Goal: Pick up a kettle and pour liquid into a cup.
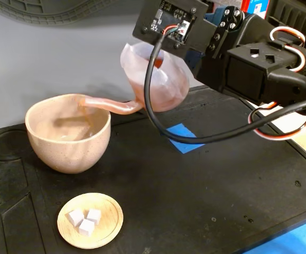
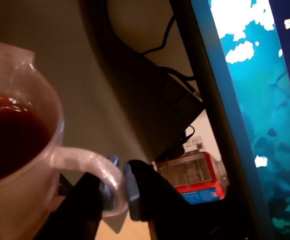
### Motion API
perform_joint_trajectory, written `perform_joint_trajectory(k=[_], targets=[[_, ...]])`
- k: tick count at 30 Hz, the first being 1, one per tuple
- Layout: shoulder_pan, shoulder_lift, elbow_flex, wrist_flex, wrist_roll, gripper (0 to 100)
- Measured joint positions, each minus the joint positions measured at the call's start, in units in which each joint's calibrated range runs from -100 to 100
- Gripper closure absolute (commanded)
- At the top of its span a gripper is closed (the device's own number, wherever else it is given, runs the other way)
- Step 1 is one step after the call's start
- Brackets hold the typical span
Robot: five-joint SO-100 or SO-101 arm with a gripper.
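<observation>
A: Where's the kettle (image 1: 155,79) right now?

B: In the air over the far middle of the bench (image 1: 221,201), tipped hard toward the left edge in the fixed view. Its long spout (image 1: 110,106) reaches over the rim of the cup (image 1: 68,133), which stands near the bench's left edge, and a thin amber stream (image 1: 87,117) is dropping into it.

A: And the claw (image 2: 117,186)?

B: Pinched on the kettle's small loop handle (image 2: 92,165); the wrist view shows a finger pressed against either side of it.

A: How do you reckon the kettle handles?

B: Light, I'd say: thin translucent plastic, probably a bit flexible, so a hard squeeze might bend the loop. The liquid (image 2: 9,140) is likely most of the weight, and it shifts as the kettle tilts. The handle is the sensible hold; the conical body looks smooth and would probably slip.

A: And the cup?

B: Ceramic, likely heavy enough to stay put, but brittle. The wooden dish (image 1: 90,220) of white cubes at the near-left corner sits well clear.
</observation>
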Motion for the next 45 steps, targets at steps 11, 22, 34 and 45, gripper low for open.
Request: perform_joint_trajectory(k=[11,22,34,45], targets=[[3.0,0.3,-2.3,0.0,2.8,99],[2.9,0.3,-2.3,0.0,2.8,99],[2.0,0.3,-2.3,0.0,2.8,99],[5.0,0.3,2.1,-0.2,-17.8,99]])
